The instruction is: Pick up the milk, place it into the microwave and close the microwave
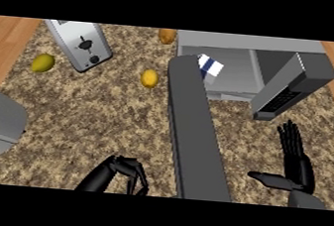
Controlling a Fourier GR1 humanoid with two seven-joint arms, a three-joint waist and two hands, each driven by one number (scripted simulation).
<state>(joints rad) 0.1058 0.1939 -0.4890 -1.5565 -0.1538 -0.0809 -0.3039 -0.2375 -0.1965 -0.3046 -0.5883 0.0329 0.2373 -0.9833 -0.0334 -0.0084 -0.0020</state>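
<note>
The milk carton sits at the mouth of the open microwave. The right hand rests open.

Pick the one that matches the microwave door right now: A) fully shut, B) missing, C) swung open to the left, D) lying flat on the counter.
C: the microwave door stands swung out at the left of the microwave, leaving the cavity open, with the milk at its mouth.
</note>
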